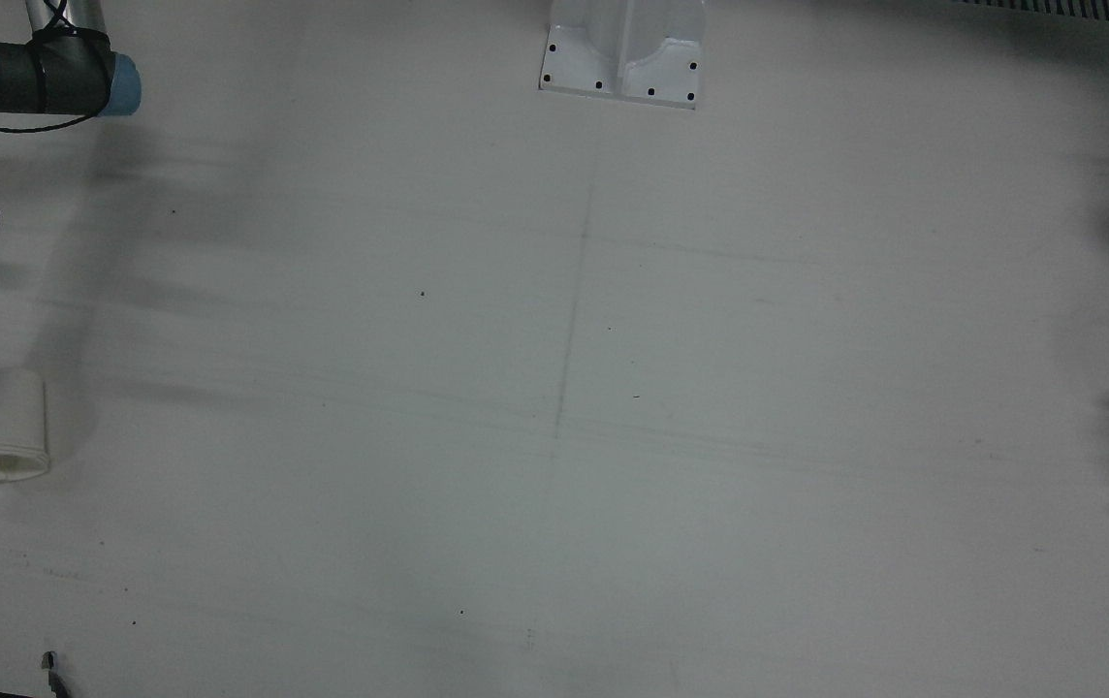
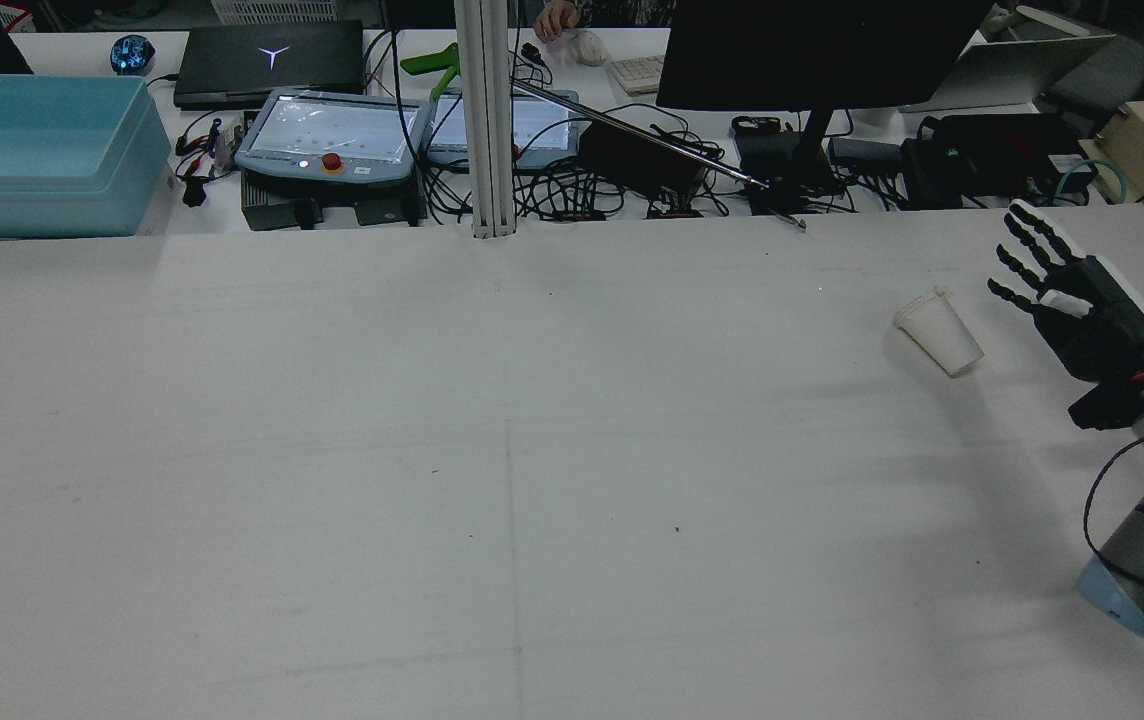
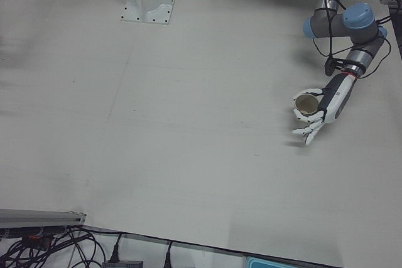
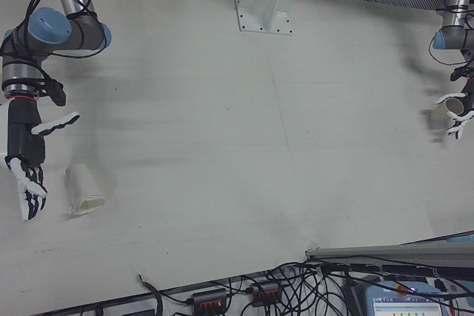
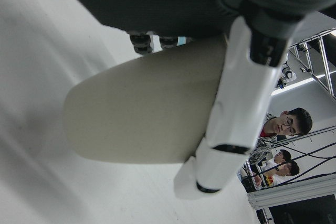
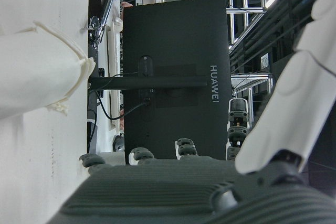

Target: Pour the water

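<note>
Bench (image 2: 532, 450): white, mostly bare, two cups at opposite ends.

Right arm (image 4: 55, 31) reaches over its end of the bench. Right hand (image 2: 1082, 305) is open-palmed, fingers (image 2: 1032, 235) spread apart, holding nothing.

Left hand (image 3: 323, 108) is out over the far side of its half, fingers (image 5: 236, 108) wrapped around the brown paper cup (image 3: 306, 103). That cup is upright with its mouth open to the left-front view; contents can't be made out. Hand view shows the cup wall (image 5: 147, 114) pressed against the palm.

White paper cup (image 2: 939, 331) lies tipped on its side on the bench just beside the right hand, not touching it, rim (image 1: 4, 465) crumpled and frayed, mouth pointing toward the operator desks.
</note>
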`<state>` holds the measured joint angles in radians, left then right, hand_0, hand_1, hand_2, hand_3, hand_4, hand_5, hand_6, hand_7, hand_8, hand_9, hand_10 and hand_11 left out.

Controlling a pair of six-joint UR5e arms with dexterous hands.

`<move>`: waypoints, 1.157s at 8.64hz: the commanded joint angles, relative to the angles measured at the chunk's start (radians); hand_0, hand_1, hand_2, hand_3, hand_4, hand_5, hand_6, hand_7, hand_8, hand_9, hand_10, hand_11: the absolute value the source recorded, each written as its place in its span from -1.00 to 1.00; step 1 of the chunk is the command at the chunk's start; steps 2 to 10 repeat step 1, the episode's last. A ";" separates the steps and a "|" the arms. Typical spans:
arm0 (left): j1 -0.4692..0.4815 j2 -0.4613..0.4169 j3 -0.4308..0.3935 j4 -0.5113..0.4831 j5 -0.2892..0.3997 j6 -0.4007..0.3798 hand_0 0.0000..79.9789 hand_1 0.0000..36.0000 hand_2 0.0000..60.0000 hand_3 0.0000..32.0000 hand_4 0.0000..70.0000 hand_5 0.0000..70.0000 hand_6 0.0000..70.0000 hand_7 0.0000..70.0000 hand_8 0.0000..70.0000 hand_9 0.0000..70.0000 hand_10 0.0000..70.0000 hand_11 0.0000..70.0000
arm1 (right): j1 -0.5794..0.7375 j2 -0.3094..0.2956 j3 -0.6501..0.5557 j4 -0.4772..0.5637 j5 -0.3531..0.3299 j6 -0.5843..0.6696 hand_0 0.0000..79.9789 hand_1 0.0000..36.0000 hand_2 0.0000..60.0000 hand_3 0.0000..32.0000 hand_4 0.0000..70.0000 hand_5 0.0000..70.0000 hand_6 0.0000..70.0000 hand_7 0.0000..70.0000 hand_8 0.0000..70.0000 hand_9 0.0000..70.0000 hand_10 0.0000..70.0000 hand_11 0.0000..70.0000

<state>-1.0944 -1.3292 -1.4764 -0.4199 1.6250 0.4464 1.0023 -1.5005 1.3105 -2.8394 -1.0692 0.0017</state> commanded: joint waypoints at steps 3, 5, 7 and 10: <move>0.008 -0.001 0.001 0.006 0.016 -0.009 0.53 0.13 -0.96 -1.00 -0.04 0.00 -0.85 -0.70 -0.97 -0.98 -0.99 -0.95 | 0.002 -0.003 0.013 0.000 -0.002 -0.002 0.29 -0.66 -1.00 0.70 -0.73 -0.57 -0.88 -0.81 -0.94 -1.00 -1.00 -1.00; 0.008 -0.001 0.001 0.006 0.016 -0.009 0.53 0.13 -0.96 -1.00 -0.04 0.00 -0.85 -0.70 -0.97 -0.98 -0.99 -0.95 | 0.002 -0.003 0.013 0.000 -0.002 -0.002 0.29 -0.66 -1.00 0.70 -0.73 -0.57 -0.88 -0.81 -0.94 -1.00 -1.00 -1.00; 0.008 -0.001 0.001 0.006 0.016 -0.009 0.53 0.13 -0.96 -1.00 -0.04 0.00 -0.85 -0.70 -0.97 -0.98 -0.99 -0.95 | 0.002 -0.003 0.013 0.000 -0.002 -0.002 0.29 -0.66 -1.00 0.70 -0.73 -0.57 -0.88 -0.81 -0.94 -1.00 -1.00 -1.00; 0.008 -0.001 0.001 0.006 0.016 -0.009 0.53 0.13 -0.96 -1.00 -0.04 0.00 -0.85 -0.70 -0.97 -0.98 -0.99 -0.95 | 0.002 -0.003 0.013 0.000 -0.002 -0.002 0.29 -0.66 -1.00 0.70 -0.73 -0.57 -0.88 -0.81 -0.94 -1.00 -1.00 -1.00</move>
